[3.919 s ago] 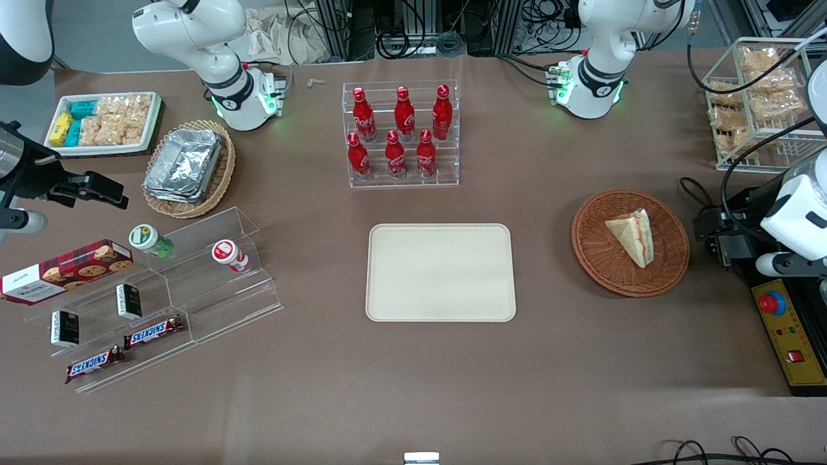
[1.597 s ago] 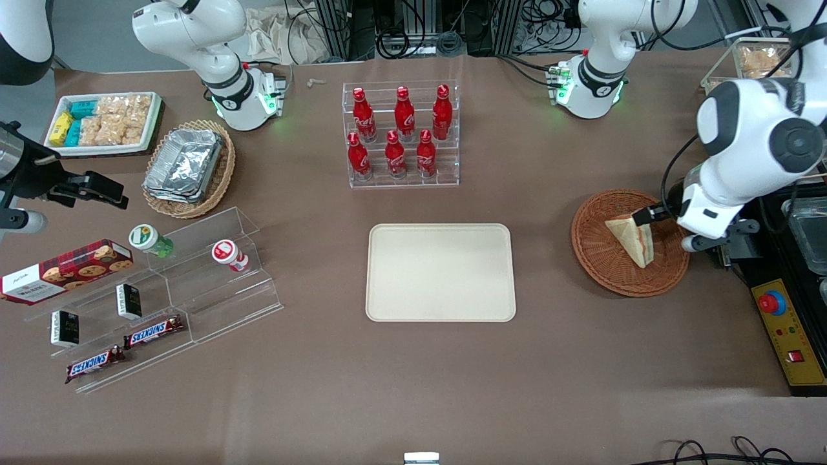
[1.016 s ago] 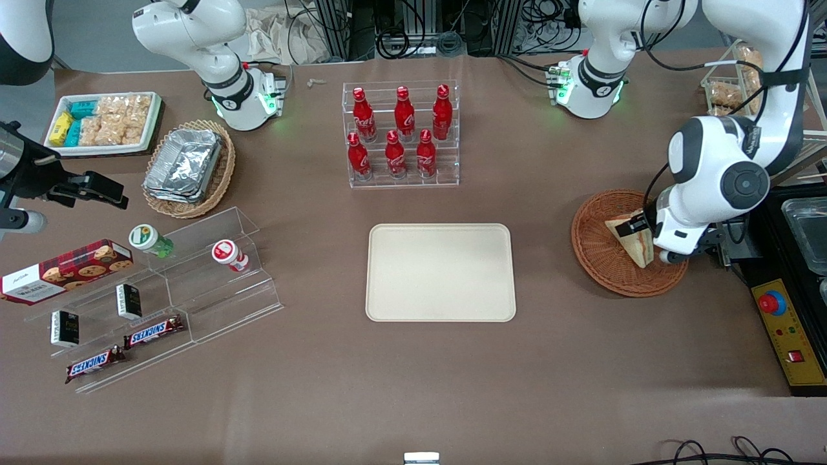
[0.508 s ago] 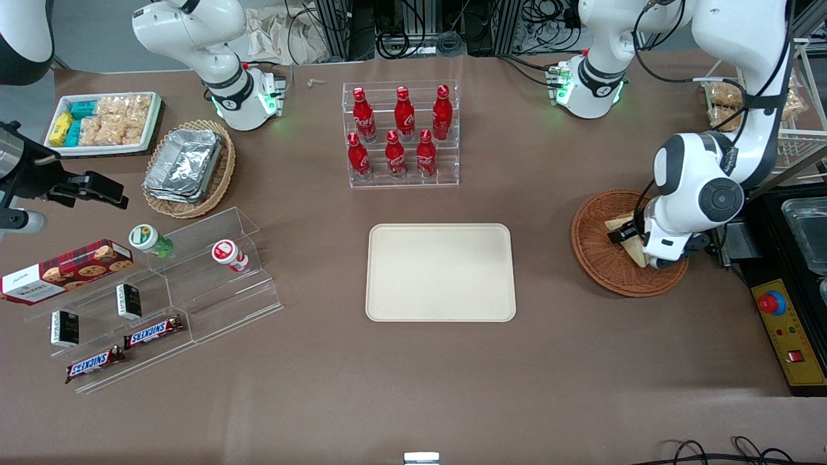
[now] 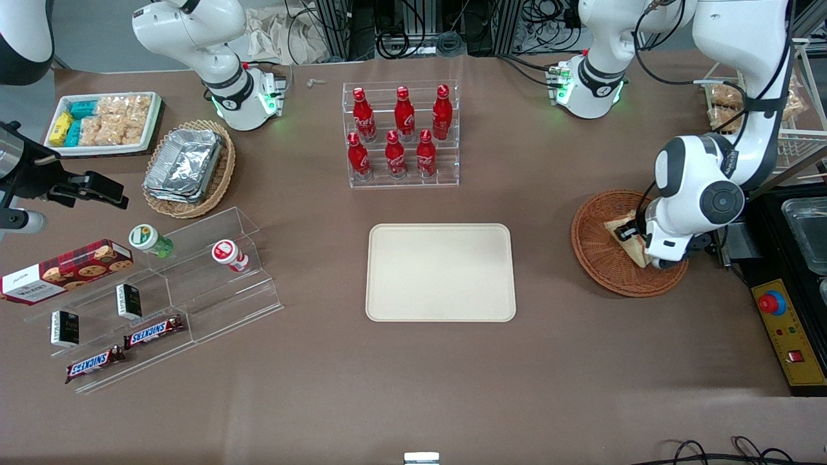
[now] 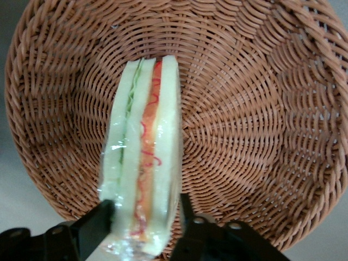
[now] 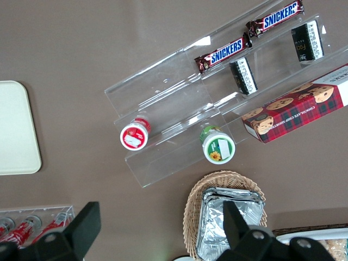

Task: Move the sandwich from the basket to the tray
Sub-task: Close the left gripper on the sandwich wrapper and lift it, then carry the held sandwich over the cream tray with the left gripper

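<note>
The basket (image 5: 604,248) holds the sandwich (image 6: 142,163), standing on edge with its filling stripe facing the wrist camera. The gripper (image 6: 145,220) is down in the basket, its fingers (image 6: 98,225) on either side of the sandwich's end, pinching it. The tray (image 5: 440,272) lies empty on the tabletop (image 5: 413,381), toward the parked arm's end from the basket.

Pretty clearly a robotics lab dressed up as a snack shop: a brown-covered worktop (image 5: 413,387) with white arm bases (image 5: 242,103) bolted on, cable tangles and metal framing (image 5: 413,26) at the edge, an emergency-stop box (image 5: 785,323), and an acrylic rack of red bottles (image 5: 400,135).
</note>
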Robot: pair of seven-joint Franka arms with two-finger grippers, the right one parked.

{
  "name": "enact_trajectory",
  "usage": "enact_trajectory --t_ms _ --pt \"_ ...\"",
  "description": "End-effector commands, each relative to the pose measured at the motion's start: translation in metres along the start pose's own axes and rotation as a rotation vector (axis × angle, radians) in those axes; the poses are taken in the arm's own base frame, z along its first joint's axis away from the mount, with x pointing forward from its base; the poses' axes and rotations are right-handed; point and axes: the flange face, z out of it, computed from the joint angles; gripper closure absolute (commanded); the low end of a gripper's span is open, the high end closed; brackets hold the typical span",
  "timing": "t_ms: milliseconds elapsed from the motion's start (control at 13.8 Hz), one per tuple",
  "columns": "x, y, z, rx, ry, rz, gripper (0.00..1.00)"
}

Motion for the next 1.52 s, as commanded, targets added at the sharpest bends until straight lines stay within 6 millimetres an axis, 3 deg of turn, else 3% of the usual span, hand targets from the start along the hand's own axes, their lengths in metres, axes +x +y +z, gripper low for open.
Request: enact_trajectory --t_ms 0,73,218,508,871,1234,1452 --pt "0.002 0.004 0.000 0.005 0.025 -0.019 0.92" --pt "0.004 0.005 -0.006 0.000 0.033 -0.017 1.00" --pt "0.008 0.008 -0.022 -0.002 0.041 -0.017 1.00" --pt "0.017 0.021 -0.078 0.015 0.022 -0.025 1.00" --pt "0.011 0.049 -0.187 0.015 0.012 0.024 1.00" --pt "-0.035 0.095 -0.249 0.009 0.026 0.133 1.00" --pt "-0.066 0.130 -0.256 0.001 0.037 0.217 1.00"
